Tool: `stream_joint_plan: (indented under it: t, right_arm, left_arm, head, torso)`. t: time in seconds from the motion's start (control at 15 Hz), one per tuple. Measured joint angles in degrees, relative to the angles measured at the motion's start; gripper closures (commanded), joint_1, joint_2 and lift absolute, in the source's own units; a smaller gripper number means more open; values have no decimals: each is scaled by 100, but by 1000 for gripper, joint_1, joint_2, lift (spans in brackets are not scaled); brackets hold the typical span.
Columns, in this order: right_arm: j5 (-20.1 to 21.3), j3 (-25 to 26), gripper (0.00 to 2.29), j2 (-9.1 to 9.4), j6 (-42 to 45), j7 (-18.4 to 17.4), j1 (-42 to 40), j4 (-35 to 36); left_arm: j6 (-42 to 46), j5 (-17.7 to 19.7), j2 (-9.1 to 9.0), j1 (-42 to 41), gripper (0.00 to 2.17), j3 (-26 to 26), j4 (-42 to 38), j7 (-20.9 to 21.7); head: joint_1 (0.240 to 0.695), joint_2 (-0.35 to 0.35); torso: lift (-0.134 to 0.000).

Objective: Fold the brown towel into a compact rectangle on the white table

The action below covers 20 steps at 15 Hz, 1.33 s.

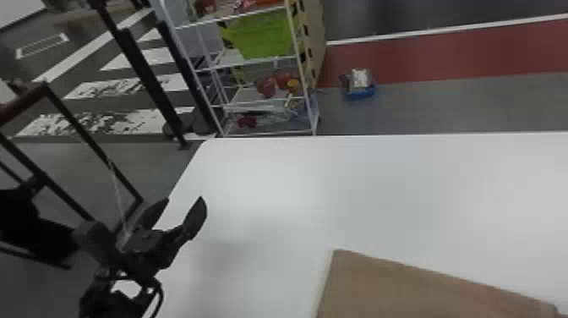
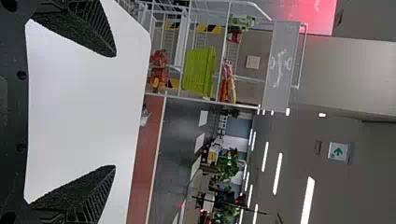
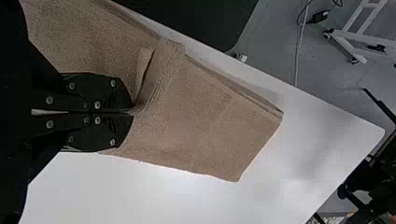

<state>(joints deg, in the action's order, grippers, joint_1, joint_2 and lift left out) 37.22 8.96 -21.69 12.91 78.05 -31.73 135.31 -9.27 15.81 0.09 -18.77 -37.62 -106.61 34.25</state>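
The brown towel (image 1: 405, 287) lies on the white table (image 1: 380, 182) at the bottom right of the head view. In the right wrist view the towel (image 3: 201, 116) is partly folded in layers, with a raised fold pinched between the fingertips of my right gripper (image 3: 131, 112). My left gripper (image 1: 184, 205) is at the table's left side in the head view, apart from the towel. In the left wrist view the left gripper (image 2: 114, 111) has its two fingers wide apart with nothing between them.
A white wire rack (image 1: 253, 63) with a green basket (image 1: 262, 36) stands beyond the table's far left edge. A blue container (image 1: 359, 91) sits on the floor behind the table. A dark-framed object (image 1: 91, 143) stands left of the table, near my left arm.
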Motion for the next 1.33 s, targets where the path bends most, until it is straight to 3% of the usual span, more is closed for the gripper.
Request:
stream_joint_plan:
  t: [0.2, 0.6, 0.93, 1.33]
  right_arm:
    - [-334, 656, 1528, 6, 363, 0, -453, 157]
    - [-175, 734, 1528, 68, 1094, 0, -498, -382]
    - [-924, 1662, 1528, 68, 1239, 0, -523, -77]
    - [-446, 1201, 1528, 39, 1628, 0, -320, -822]
  left_arm:
    - [0, 5, 0, -25, 22, -14, 18, 10]
    - [-1, -40, 0, -68, 22, 117, 9, -25]
    - [-2, -61, 0, -83, 22, 185, -8, -92]
    - [-1, -153, 0, -92, 22, 331, 58, -118]
  head:
    - [695, 350]
    - [695, 350]
    - [695, 350]
    - [695, 331]
  torso:
    - [-123]
    - [-123]
    - [-123]
    - [-123]
